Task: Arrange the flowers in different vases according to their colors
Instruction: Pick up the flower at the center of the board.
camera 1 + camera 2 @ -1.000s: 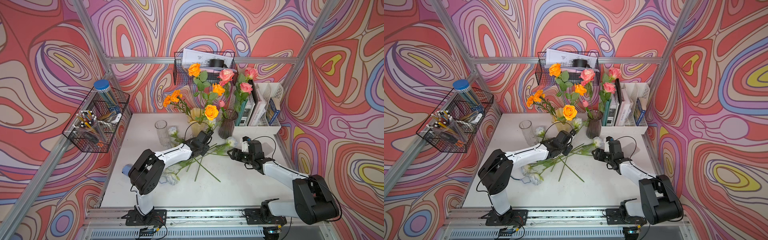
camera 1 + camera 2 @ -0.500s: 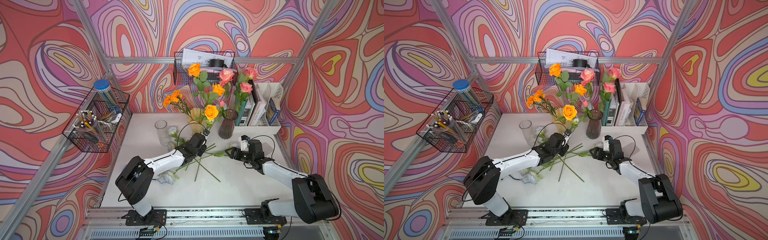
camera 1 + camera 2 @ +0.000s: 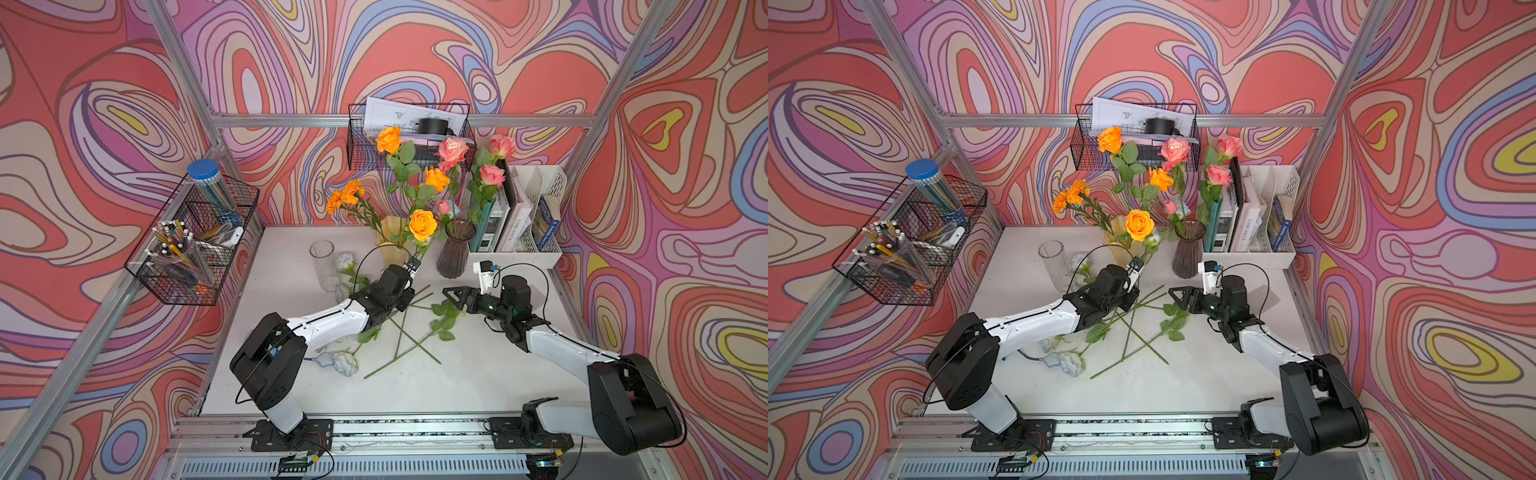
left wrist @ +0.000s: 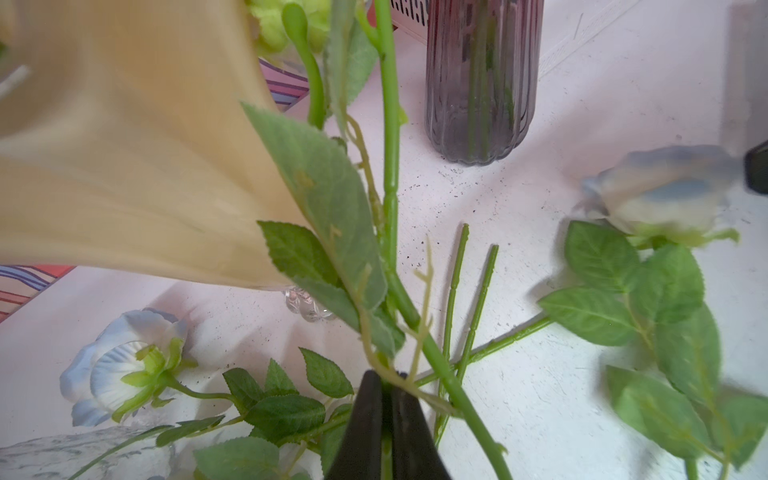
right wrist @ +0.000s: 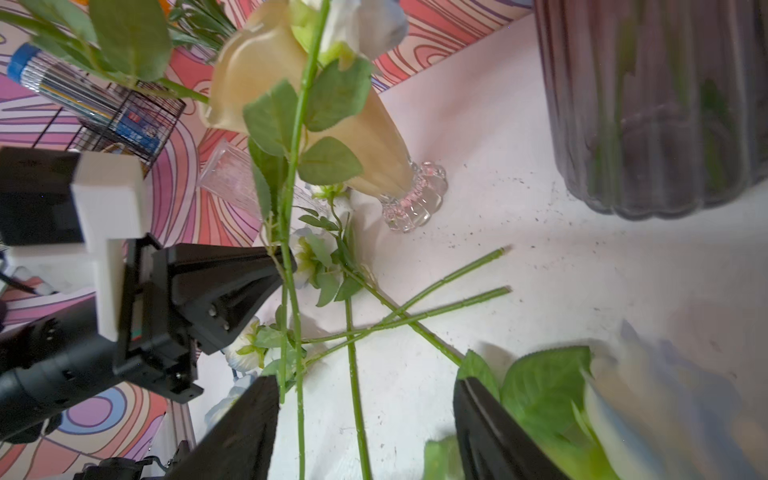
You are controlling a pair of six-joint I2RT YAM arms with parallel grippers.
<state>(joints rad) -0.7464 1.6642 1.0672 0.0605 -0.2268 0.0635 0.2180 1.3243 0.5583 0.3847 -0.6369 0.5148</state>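
My left gripper (image 3: 409, 293) (image 4: 384, 378) is shut on the green stem (image 5: 291, 208) of a white rose (image 3: 1153, 240). It holds the stem upright beside the yellow vase (image 3: 392, 245), which carries orange flowers (image 3: 423, 224). The purple vase (image 3: 455, 253) has pink roses (image 3: 453, 149) in it. The clear glass vase (image 3: 324, 266) stands further left with no flower in it. My right gripper (image 3: 453, 297) (image 5: 365, 382) hangs open over crossed stems, with another white rose (image 5: 644, 407) lying beside one finger. More white flowers (image 3: 345, 361) lie on the table.
A white file rack (image 3: 519, 245) with books stands at the back right, close to the purple vase. A wire basket (image 3: 195, 249) of pens hangs on the left wall, and another basket (image 3: 409, 137) on the back wall.
The left arm's elbow has dropped and swung left while its gripper stays shut on the stem. The right gripper has shifted a little left, over the white rose lying by it.
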